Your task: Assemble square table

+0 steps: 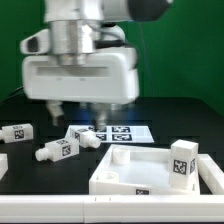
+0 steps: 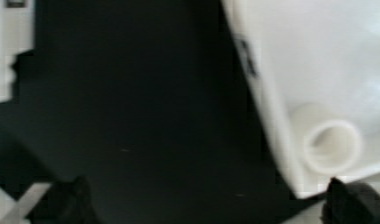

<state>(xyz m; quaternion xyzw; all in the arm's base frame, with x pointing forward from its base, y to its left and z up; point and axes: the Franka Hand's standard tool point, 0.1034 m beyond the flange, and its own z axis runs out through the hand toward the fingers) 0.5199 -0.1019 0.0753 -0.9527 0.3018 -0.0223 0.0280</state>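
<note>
The white square tabletop lies at the front right of the exterior view, underside up. One tagged white leg stands upright at its right corner. Three more tagged legs lie on the black table: one at the far left, one in front, and one beside it. My gripper hangs open and empty above the table, in front of the loose legs. In the wrist view the gripper is open over bare black table. The tabletop's edge with a round socket lies beside one fingertip.
The marker board lies flat behind the tabletop, under the gripper's right side in the exterior view. A white piece shows at the exterior view's left edge. A green wall stands behind the black table.
</note>
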